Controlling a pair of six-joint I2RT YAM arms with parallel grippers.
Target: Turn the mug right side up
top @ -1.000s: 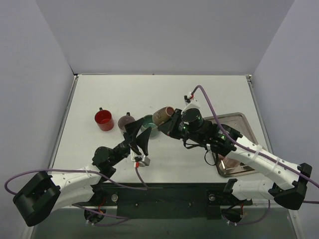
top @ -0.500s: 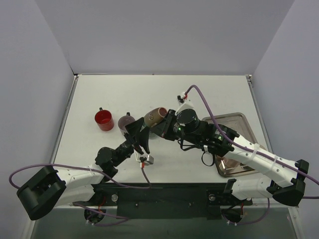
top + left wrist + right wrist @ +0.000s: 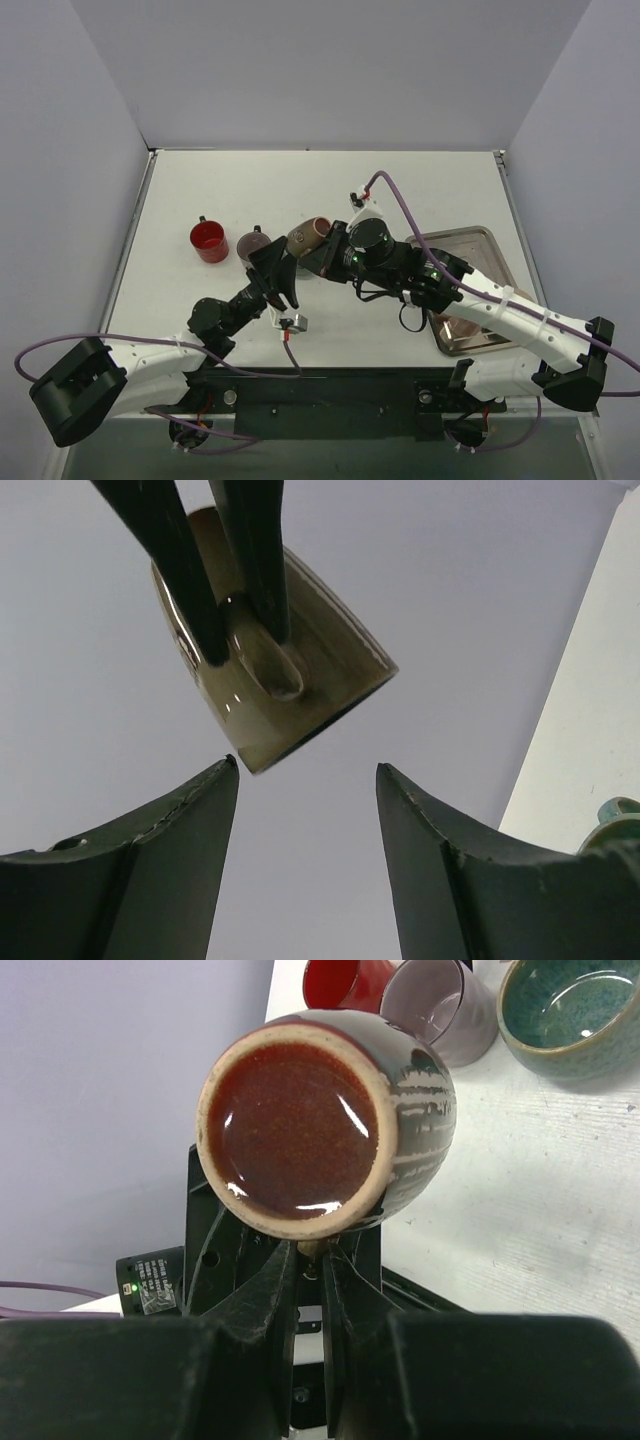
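Observation:
A brown glazed mug [image 3: 308, 234] hangs in the air on its side, with its base toward the right wrist camera and its red-brown underside [image 3: 295, 1125] showing. My right gripper [image 3: 320, 1253] is shut on the mug's handle. My left gripper [image 3: 281, 270] sits below and to the left of the mug and points up at it. In the left wrist view the mug [image 3: 300, 670] is above the left gripper [image 3: 305, 767], which is open with nothing between its fingers.
A red mug [image 3: 208, 241] and a purple-grey mug [image 3: 252, 246] stand upright on the left of the table. A green bowl [image 3: 570, 1015] lies beside them, under the arms. A metal tray [image 3: 482, 241] sits at the right.
The right arm has carried the mug to the left, over the left gripper. The left gripper has shifted slightly and its fingers have narrowed a little.

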